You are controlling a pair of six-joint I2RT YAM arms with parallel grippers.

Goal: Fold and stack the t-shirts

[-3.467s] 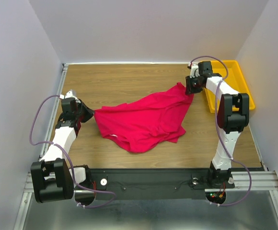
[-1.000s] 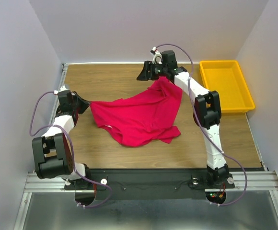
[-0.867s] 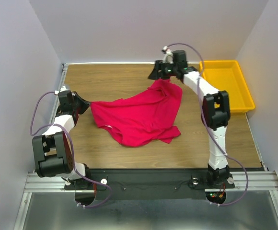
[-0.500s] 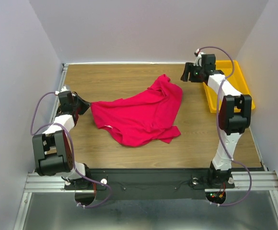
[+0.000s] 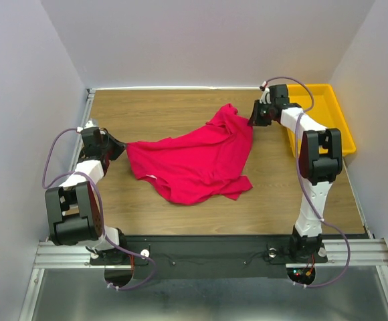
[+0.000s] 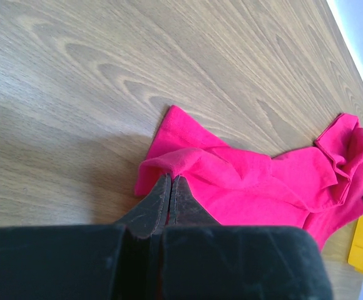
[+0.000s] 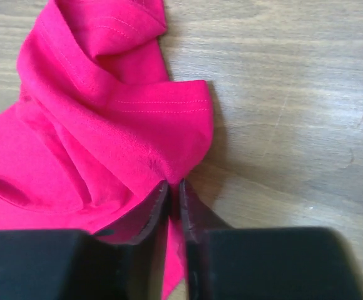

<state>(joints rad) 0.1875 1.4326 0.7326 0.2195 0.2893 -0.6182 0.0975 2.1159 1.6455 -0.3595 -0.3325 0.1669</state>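
From above, the t-shirt [image 5: 194,160] is seen lying crumpled in the middle of the table [image 5: 167,107], unfolded and bunched at its far right corner; the left gripper [image 5: 117,146] is set at its left corner and the right gripper [image 5: 254,120] at the bunched far corner, with the yellow tray [image 5: 341,134] just beyond it. Should the arms be drawn apart unevenly, the cloth could be dragged sideways rather than spread.

In the left wrist view, the fingers [image 6: 159,203] are seen clenched together on a raised fold of the shirt's edge [image 6: 188,164]; only a thin lip of cloth appears to be caught, so it could be lost under a firm pull, and the corner would drop back in a heap.

In the right wrist view, the fingers [image 7: 153,212] are nearly pressed together with pink cloth between them, just below a hemmed fold [image 7: 163,106]; several layers seem to be gathered there, so an inner layer rather than the true corner may be pinched; a twisted, doubled shirt would then be lifted, and a clean fold would be hindered.
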